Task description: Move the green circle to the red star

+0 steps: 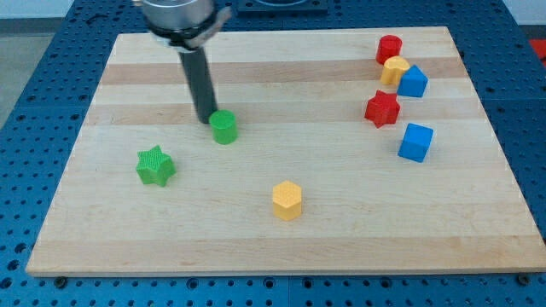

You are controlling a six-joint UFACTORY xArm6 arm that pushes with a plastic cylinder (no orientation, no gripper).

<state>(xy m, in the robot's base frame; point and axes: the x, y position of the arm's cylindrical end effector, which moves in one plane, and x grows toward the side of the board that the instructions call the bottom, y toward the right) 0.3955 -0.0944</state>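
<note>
The green circle (224, 127) sits left of the board's middle. My tip (207, 118) stands right against its upper left side. The red star (382, 108) lies far off at the view's right, with no block on the straight line between them.
A green star (154, 165) lies at the lower left. A yellow hexagon (287, 200) sits below the middle. Near the red star are a red cylinder (389, 49), a yellow block (394, 70), a blue block (413, 82) and a blue cube (415, 142). The wooden board (102, 247) ends at a blue perforated table.
</note>
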